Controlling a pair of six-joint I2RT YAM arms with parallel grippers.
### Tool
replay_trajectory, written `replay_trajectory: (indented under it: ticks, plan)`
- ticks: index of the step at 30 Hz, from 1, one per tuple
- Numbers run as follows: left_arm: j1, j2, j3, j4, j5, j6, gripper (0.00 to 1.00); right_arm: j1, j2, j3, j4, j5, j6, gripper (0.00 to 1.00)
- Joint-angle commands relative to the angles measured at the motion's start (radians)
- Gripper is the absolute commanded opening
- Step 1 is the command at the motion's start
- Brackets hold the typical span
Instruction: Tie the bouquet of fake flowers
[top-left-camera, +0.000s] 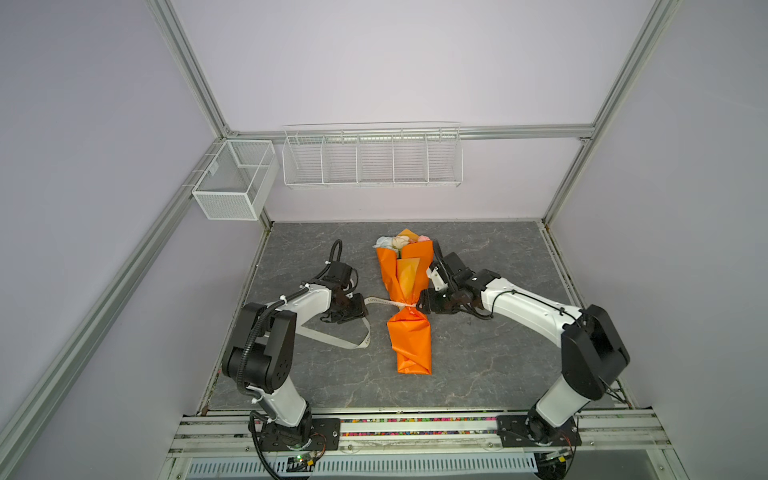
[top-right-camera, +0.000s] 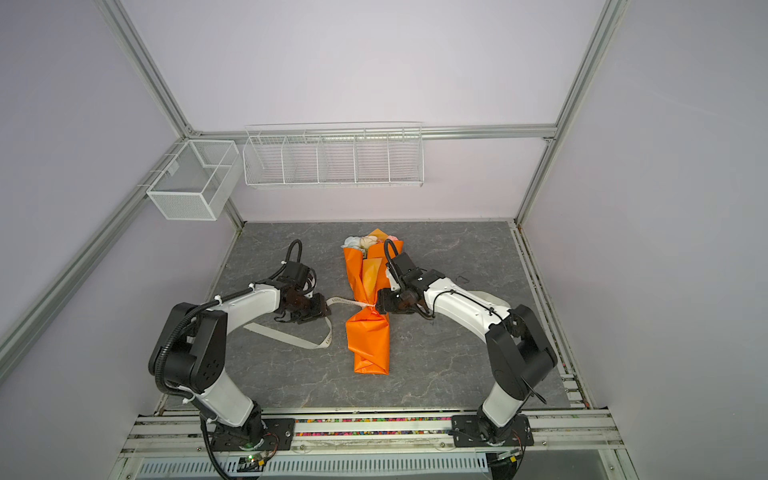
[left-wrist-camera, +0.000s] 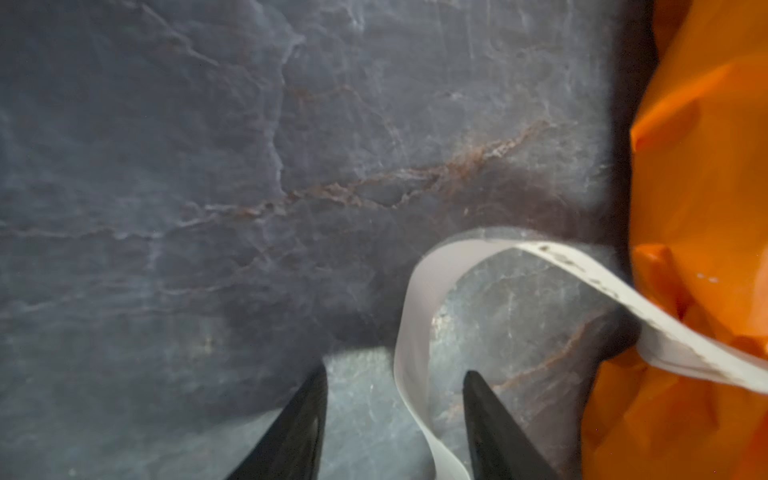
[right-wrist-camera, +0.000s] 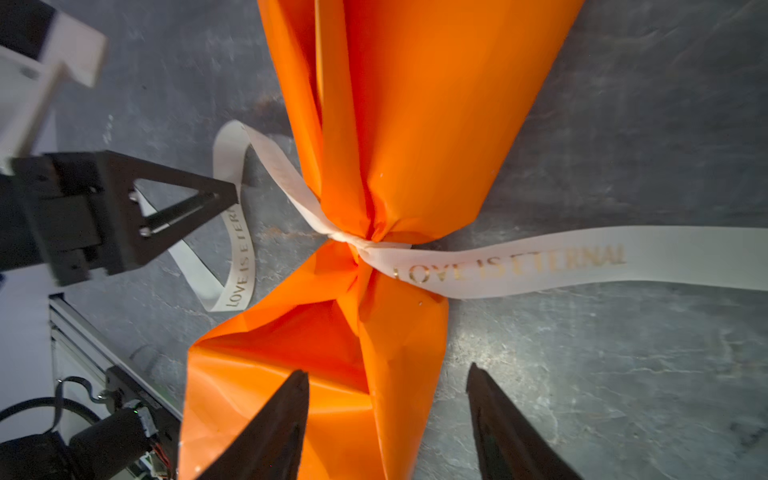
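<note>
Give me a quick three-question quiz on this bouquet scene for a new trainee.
1. True or false: the right claw is open and holds nothing.
2. The ribbon cinches the bouquet: A at its top end; B around its middle; C at its bottom end.
3. Fill in: the ribbon's lettering reads LOVE IS ____.
Key: 1 true; 2 B; 3 ETERNAL.

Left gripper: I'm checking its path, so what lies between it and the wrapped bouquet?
Only the cream ribbon, running from the left gripper to the bouquet at its cinched waist, seen in both top views.
</note>
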Motion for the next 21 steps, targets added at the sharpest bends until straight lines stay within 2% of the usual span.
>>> replay_trajectory:
  ticks: [1, 5, 9, 12, 17, 21]
  plan:
    - [-0.006, 0.034, 0.031, 0.006, -0.016, 0.026, 0.45, -0.076, -0.050, -0.050, -0.024, 0.025, -0.013, 0.65]
    - [-0.008, 0.066, 0.050, -0.001, -0.005, 0.039, 0.33, -0.146, -0.089, -0.097, -0.053, 0.052, -0.026, 0.65]
    - [-0.015, 0.074, 0.061, -0.019, -0.001, 0.059, 0.14, -0.188, -0.118, -0.129, -0.076, 0.088, -0.039, 0.65]
    - [-0.016, 0.043, 0.057, -0.009, 0.045, 0.070, 0.00, -0.211, -0.129, -0.171, -0.056, 0.091, -0.032, 0.67]
    - [-0.018, -0.092, 0.047, 0.010, 0.089, 0.063, 0.00, -0.248, -0.076, -0.194, -0.058, 0.092, 0.007, 0.67]
    - [-0.020, -0.222, 0.038, 0.029, 0.109, 0.067, 0.00, -0.332, -0.070, -0.228, -0.013, 0.087, 0.063, 0.68]
